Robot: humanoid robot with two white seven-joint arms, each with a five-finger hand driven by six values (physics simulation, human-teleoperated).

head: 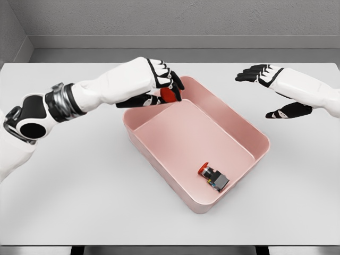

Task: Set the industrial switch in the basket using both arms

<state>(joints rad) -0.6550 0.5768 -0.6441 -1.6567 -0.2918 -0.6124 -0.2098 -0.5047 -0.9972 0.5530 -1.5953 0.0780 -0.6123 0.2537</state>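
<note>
A pink rectangular basket (241,125) sits turned at an angle in the middle of the grey table. Inside it, near its front corner, an industrial switch (213,177) with a red button head and a dark grey body lies on its side. My left hand (166,91) hovers over the basket's far left corner, fingers curled around a second switch (169,95), of which only the red head shows. My right hand (271,90) floats to the right of the basket, above the table, with fingers spread and holding nothing.
The table (79,186) runs to a grey wall at the back and a dark front edge at the bottom. Both forearms reach in above the table on either side of the basket.
</note>
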